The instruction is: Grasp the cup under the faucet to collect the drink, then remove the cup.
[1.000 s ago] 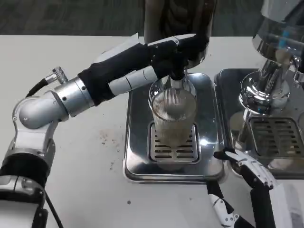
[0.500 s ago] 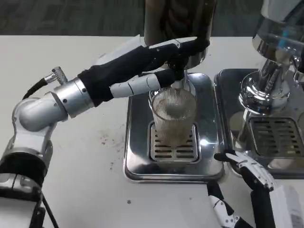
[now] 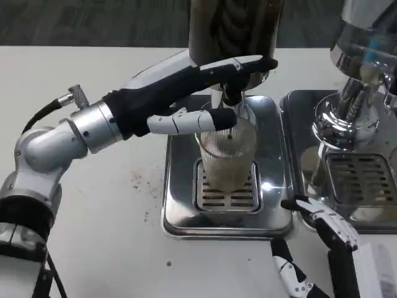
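Ribbed glass cup (image 3: pixel 227 155) under the faucet (image 3: pixel 231 93), on the drip tray (image 3: pixel 180 186).
Left hand (image 3: pixel 205 93) spreads open at the rim, holding nothing; wrap the cup before lifting. Right hand (image 3: pixel 325 223) idles open above the worktop (image 3: pixel 93 236).

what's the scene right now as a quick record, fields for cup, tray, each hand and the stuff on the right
cup: ribbed clear cup, upright on the drip tray grate, under the faucet
tray: steel drip tray on white table
left hand: left hand at the faucet above the cup, fingers by the rim
right hand: right hand low by the tray's right corner, holding nothing
right side: second steel dispenser
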Available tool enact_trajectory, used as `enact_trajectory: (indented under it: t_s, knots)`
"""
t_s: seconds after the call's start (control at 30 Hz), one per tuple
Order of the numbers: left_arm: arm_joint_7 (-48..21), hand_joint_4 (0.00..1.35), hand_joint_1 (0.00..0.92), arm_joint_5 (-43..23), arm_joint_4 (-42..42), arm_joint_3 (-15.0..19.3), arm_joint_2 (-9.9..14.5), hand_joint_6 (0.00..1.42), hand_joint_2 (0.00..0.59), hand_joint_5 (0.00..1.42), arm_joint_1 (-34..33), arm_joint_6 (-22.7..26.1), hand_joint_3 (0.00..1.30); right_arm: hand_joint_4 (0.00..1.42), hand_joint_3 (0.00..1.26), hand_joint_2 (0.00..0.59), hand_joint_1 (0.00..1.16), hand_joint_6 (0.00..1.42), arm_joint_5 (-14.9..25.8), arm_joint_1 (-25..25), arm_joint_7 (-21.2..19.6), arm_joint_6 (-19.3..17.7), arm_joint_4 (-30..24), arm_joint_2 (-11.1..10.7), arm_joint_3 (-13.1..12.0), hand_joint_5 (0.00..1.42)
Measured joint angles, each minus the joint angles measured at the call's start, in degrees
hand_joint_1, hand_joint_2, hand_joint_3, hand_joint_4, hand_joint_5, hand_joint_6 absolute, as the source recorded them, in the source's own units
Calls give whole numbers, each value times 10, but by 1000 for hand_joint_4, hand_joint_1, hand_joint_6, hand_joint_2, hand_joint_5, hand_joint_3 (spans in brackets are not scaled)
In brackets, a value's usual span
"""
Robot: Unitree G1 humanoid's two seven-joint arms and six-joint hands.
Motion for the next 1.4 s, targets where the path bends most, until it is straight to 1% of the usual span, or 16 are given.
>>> enact_trajectory:
  t_s: [0.27, 0.33, 0.4, 0.53, 0.6, 0.67, 0.87, 0.93, 1.07, 1.23, 1.33, 1.4]
  knots:
    - [44, 26, 0, 38, 2, -23, 13, 0, 76, 23, -3, -27, 122, 257, 366, 382, 398, 238, 1, 0, 0, 0, 0, 0, -1, 233]
    - [55, 17, 0, 45, 3, -26, 14, 0, 74, 13, -3, -31, 117, 248, 360, 374, 405, 232, 1, 0, 1, 0, 0, 0, -1, 232]
    - [65, 15, 0, 55, 3, -30, 16, 0, 73, 10, -3, -36, 116, 229, 336, 356, 403, 232, 5, 0, 3, 0, 0, 0, -1, 222]
    - [84, 14, 0, 65, 4, -41, 20, 0, 73, 9, -3, -42, 115, 170, 243, 292, 407, 231, 26, -3, 18, -3, -4, 0, -3, 188]
    - [92, 14, 0, 72, 4, -44, 22, 0, 73, 9, -3, -45, 115, 138, 189, 270, 430, 214, 45, -8, 36, -9, -9, -1, -7, 175]
    - [97, 14, 0, 76, 5, -46, 22, 0, 73, 9, -4, -47, 115, 112, 161, 252, 457, 212, 61, -13, 52, -13, -11, -2, -9, 170]
    - [110, 14, 0, 82, 7, -50, 23, 0, 73, 9, -4, -49, 115, 40, 85, 232, 499, 170, 133, -22, 130, -23, -14, -4, -21, 104]
    - [114, 14, 0, 83, 7, -52, 24, 0, 73, 9, -4, -49, 115, 4, 28, 229, 517, 138, 157, -28, 158, -23, -16, -3, -26, 61]
    - [119, 14, 0, 85, 8, -56, 25, 0, 74, 8, -5, -50, 115, 0, 0, 222, 541, 102, 201, -45, 212, -21, -17, -3, -33, 9]
    - [127, 20, 0, 85, 10, -61, 26, 0, 76, 8, -7, -50, 115, 0, 0, 222, 544, 92, 224, -69, 265, -5, -17, -3, -42, 0]
    - [129, 22, 0, 85, 11, -64, 26, 0, 76, 8, -8, -50, 115, 0, 0, 222, 546, 71, 227, -81, 287, 5, -17, -1, -46, 0]
    - [130, 23, 0, 85, 11, -64, 26, 0, 76, 8, -8, -51, 115, 0, 0, 222, 546, 69, 231, -85, 294, 8, -16, 0, -47, 0]
